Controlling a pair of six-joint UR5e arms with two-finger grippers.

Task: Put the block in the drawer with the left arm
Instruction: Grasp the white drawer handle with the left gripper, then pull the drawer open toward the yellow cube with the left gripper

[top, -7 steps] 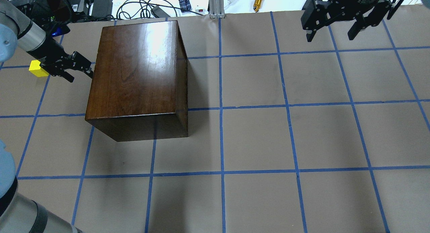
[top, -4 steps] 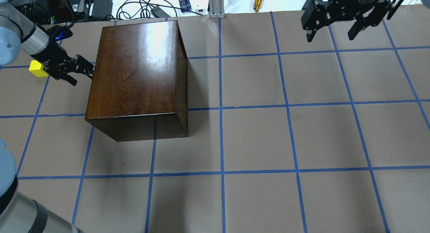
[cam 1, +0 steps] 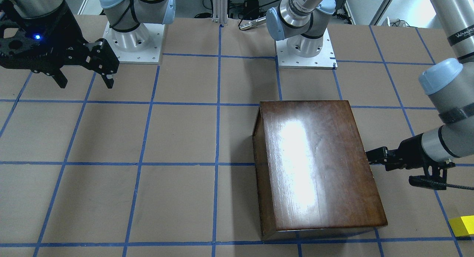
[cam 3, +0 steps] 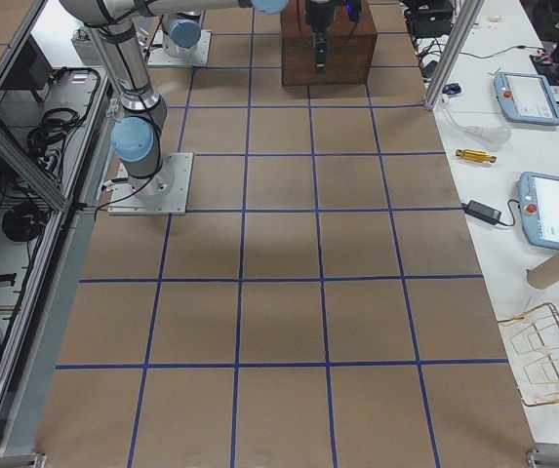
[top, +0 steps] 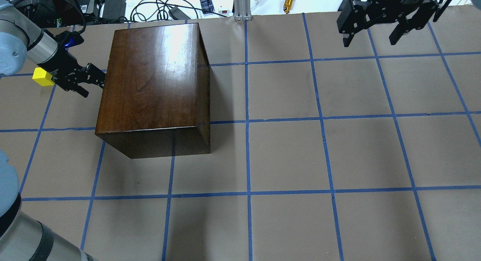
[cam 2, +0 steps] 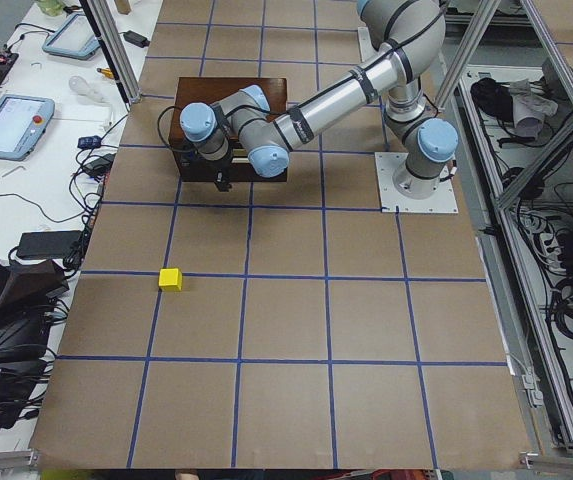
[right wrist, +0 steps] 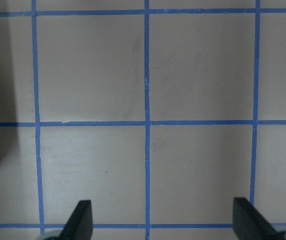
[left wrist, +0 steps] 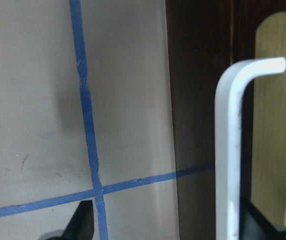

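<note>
The yellow block lies on the table behind my left gripper, and also shows in the front view and the left side view. The dark-brown wooden box stands left of centre. Its drawer is shut; its dark front panel and metal pull take up the right part of the left wrist view. My left gripper is open and empty at that panel, with the pull just inside one fingertip. My right gripper is open and empty, high at the far right.
Cables, power bricks and a brass tool lie beyond the table's far edge. An aluminium post stands at the far middle. Blue tape lines grid the brown table. Both arm bases are bolted at the robot's edge.
My left gripper has barely moved and still sits against the box's drawer side. The block, the box and the right arm have not moved.
</note>
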